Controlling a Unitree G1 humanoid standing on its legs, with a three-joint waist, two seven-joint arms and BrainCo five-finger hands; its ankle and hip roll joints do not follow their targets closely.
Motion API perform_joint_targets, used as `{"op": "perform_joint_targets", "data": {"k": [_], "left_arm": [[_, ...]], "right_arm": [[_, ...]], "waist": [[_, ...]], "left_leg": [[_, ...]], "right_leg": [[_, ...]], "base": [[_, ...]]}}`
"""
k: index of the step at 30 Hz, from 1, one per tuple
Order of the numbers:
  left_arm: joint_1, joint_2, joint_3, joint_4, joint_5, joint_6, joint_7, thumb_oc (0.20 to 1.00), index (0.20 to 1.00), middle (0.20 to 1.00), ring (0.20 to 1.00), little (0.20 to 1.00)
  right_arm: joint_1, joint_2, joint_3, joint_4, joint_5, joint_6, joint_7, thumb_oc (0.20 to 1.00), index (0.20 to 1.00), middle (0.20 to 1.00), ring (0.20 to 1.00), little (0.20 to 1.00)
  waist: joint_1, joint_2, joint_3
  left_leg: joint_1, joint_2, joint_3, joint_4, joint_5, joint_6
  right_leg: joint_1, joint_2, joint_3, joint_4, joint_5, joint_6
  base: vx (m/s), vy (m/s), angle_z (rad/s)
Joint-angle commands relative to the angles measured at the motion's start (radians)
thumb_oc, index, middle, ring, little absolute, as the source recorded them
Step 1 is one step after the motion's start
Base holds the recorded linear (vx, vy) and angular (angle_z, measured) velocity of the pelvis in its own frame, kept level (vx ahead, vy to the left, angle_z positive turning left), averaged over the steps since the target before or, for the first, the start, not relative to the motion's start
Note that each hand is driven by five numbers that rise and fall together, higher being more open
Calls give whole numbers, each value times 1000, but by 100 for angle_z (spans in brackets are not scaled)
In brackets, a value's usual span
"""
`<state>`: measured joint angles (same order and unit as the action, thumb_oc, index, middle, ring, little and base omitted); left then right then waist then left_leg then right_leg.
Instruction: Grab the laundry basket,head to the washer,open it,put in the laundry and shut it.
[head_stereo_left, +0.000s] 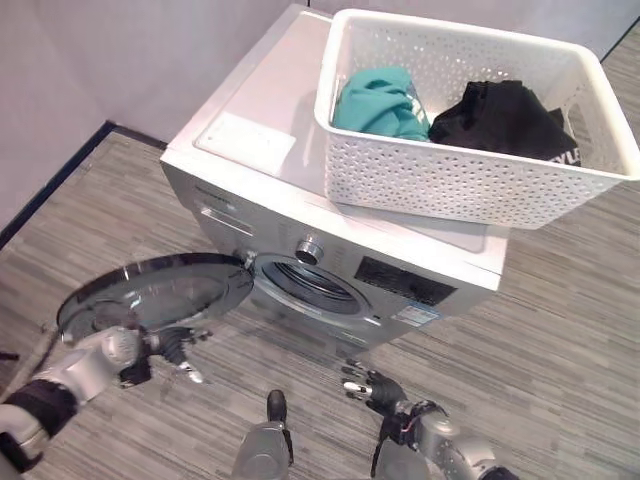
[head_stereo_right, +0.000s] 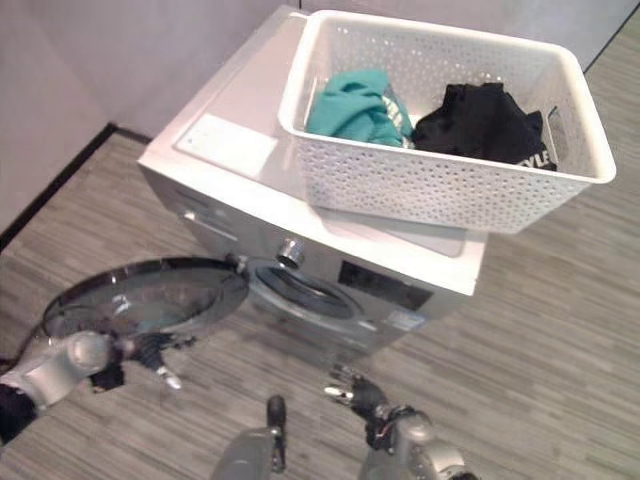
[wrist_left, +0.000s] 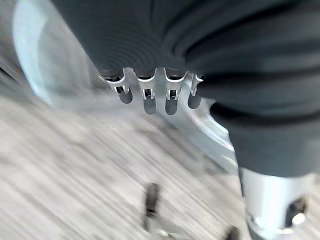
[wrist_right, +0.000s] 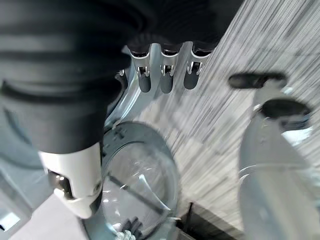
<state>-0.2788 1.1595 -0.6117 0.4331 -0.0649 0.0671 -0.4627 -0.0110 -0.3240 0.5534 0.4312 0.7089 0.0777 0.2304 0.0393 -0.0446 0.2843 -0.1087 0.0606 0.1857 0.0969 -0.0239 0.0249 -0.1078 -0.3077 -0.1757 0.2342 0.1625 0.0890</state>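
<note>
A white perforated laundry basket stands on top of the silver washer, holding a teal garment and a black garment. The washer's round glass door is swung wide open to the left, baring the drum opening. My left hand hangs at the door's near rim with its fingers loosely straight; I cannot tell if it touches. My right hand floats low in front of the washer, open and holding nothing, its fingers pointing toward the door.
A grey wall with a dark skirting runs along the left. Wood-patterned floor spreads right of and in front of the washer. The basket overhangs the washer's right side.
</note>
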Motion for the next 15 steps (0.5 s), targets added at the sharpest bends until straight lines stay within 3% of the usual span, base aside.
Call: {"op": "perform_joint_targets", "data": {"k": [1,2,3,4,6,7,8,9,13,15], "left_arm": [[66,-77,99,90,203,-18,96,1000,1000,1000,1000,1000],[69,-114,163,125,251,-14,152,1000,1000,1000,1000,1000],[72,-115,164,126,252,-14,152,1000,1000,1000,1000,1000],[41,-224,276,245,334,-17,298,1000,1000,1000,1000,1000],[-34,-344,335,433,394,-11,441,1000,1000,1000,1000,1000],[-26,-378,371,448,370,-4,467,1000,1000,1000,1000,1000],[-27,-377,371,448,370,-4,467,1000,1000,1000,1000,1000],[-6,-400,388,450,351,-14,474,1000,1000,1000,1000,1000],[97,-425,456,367,364,-1,472,1000,1000,1000,1000,1000],[213,-458,557,290,339,-6,483,1000,1000,1000,1000,1000]], "right_arm": [[29,-2,-73,35,-10,-20,20,1000,1000,1000,1000,1000],[43,5,-105,38,-2,-23,9,1000,1000,1000,1000,1000],[44,4,-103,38,-2,-23,9,1000,1000,1000,1000,1000],[69,19,-173,40,24,-43,-16,1000,1000,1000,1000,1000],[70,26,-281,100,74,-81,-65,1000,1000,1000,1000,1000],[92,26,-363,141,80,-88,-97,1000,1000,1000,1000,1000],[91,26,-363,141,80,-88,-97,1000,1000,1000,1000,1000],[205,32,-480,179,38,-75,-129,1000,1000,1000,1000,1000],[318,32,-619,233,-33,-51,-158,1000,1000,1000,1000,1000],[359,-28,-809,168,-62,-58,-210,1000,1000,1000,1000,1000]], "waist": [[21,-2,-65],[16,-6,-65],[15,-4,-67],[-2,-8,-65],[-41,-4,-44],[-70,-8,-20],[-70,-9,-22],[-105,-23,-18],[-120,-33,-50],[-139,-29,-80]], "left_leg": [[-54,61,-46,44,-50,-34],[-58,55,-34,31,-29,-28],[-47,55,-43,30,-49,-34],[-55,46,-39,8,-30,-31],[-55,48,-39,-8,-35,-36],[-50,43,-40,1,-41,-37],[-53,42,-39,-1,-38,-36],[-43,29,-50,6,-43,-37],[-24,26,-43,1,-45,-38],[12,39,-36,-37,-38,-45]], "right_leg": [[48,3,25,25,9,104],[35,10,29,-1,16,95],[43,12,32,4,2,103],[19,27,53,-73,-13,94],[-61,49,94,-158,-13,93],[-98,69,135,-177,0,97],[-102,68,136,-177,1,98],[-78,84,196,-187,-3,97],[-52,82,204,-198,-4,98],[-33,98,201,-207,-15,96]], "base": [[-1,158,-23],[20,38,-18],[-27,76,-15],[9,41,-7],[-48,42,-16],[-27,21,-16],[9,-10,-10],[39,-12,28],[88,-36,33],[115,-81,-40]]}}
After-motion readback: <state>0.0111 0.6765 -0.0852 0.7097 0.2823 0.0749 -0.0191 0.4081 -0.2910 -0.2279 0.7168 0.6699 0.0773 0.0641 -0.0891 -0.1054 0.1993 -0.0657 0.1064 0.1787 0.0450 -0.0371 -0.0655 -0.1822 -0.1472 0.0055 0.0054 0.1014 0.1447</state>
